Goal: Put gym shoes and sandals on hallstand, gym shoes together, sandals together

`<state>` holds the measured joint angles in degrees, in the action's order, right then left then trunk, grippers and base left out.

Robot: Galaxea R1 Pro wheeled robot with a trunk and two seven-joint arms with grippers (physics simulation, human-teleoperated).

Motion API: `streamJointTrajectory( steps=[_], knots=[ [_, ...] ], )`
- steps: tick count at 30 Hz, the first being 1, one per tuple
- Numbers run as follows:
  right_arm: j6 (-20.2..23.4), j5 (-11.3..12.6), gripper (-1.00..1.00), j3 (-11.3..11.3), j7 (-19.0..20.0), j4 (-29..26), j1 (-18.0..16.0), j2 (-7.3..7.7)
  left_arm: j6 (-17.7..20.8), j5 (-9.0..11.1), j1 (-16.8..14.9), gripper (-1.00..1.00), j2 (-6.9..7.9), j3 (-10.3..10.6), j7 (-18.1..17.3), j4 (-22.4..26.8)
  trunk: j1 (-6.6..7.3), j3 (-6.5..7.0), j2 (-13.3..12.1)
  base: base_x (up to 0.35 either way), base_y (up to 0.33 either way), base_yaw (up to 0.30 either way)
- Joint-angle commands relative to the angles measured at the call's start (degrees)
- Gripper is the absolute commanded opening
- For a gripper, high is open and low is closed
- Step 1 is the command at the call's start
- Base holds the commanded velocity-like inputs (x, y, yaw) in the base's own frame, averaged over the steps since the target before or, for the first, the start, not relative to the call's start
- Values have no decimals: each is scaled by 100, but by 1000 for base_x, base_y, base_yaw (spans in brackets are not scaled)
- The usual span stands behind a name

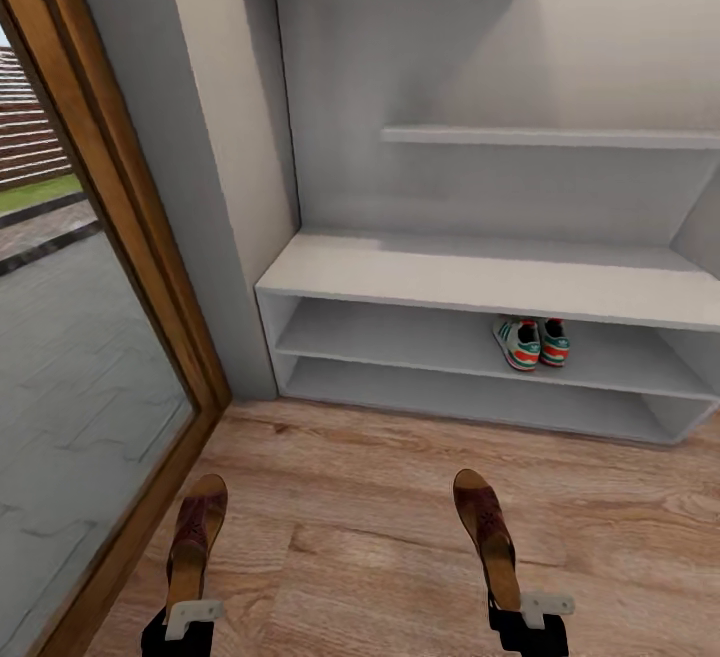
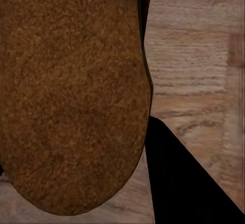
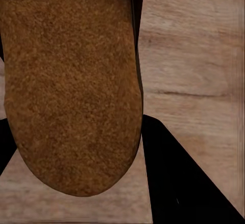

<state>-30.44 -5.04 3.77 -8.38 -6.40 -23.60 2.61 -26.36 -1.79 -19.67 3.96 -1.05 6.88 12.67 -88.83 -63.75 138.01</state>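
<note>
Two gym shoes (image 1: 530,342) sit side by side on the upper open shelf of the pale grey hallstand (image 1: 480,277), right of centre. My left gripper (image 1: 190,617) is shut on the heel of one brown sandal (image 1: 196,532), held out over the wood floor (image 1: 340,527). My right gripper (image 1: 525,612) is shut on the other sandal (image 1: 486,532), held the same way. In the left wrist view a tan footbed (image 2: 71,96) lies close to the camera. The right wrist view has the other sandal's footbed (image 3: 71,86) just as near, over floor planks.
A wood-framed glass door (image 1: 90,357) runs along the left, next to the hallstand's end. Two staggered wall shelves (image 1: 540,137) hang above the bench top. The bench top and the bottom tier (image 1: 470,397) hold nothing.
</note>
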Motion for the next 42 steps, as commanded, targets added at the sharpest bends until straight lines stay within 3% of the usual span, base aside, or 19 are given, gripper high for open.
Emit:
streamJointTrajectory(
  steps=[1,22,28,31,34,35,38,39,42],
  knots=[
    [-15,-32,-100,36,-14,7,-5,-4,-11,-39,-1,-100,0,-10,24,-2,1,-4,2,3,7,-265],
    [-15,-32,-100,33,-7,-1,-5,6,75,11,-13,-100,1,-53,40,12,1,-4,2,0,0,-236],
    [-15,-32,-100,31,16,-2,-5,115,267,9,-154,-100,-26,-37,64,113,1,-4,2,0,0,-14],
    [-15,-32,-100,28,20,-2,-5,123,863,11,-501,-100,-35,-43,90,170,1,-4,2,0,0,0],
    [-15,-26,-100,32,1,5,-5,130,1740,12,-1016,-100,-60,-44,104,373,1,-4,2,0,0,0],
    [-17,-24,-100,35,-7,7,-5,140,2470,12,-1400,-100,-68,-39,79,512,1,-4,2,0,0,0],
    [-15,-19,-100,35,-12,7,-5,170,2887,12,-1668,-100,-70,-37,60,545,1,-4,2,0,0,0],
    [-17,-15,-100,43,-20,0,-5,232,3296,12,-2037,-100,-71,-36,58,551,1,-4,2,0,0,0],
    [-16,-10,-100,44,-22,4,-5,362,3670,16,-2326,-100,-76,-42,59,553,1,-4,2,0,0,0]
  ],
)
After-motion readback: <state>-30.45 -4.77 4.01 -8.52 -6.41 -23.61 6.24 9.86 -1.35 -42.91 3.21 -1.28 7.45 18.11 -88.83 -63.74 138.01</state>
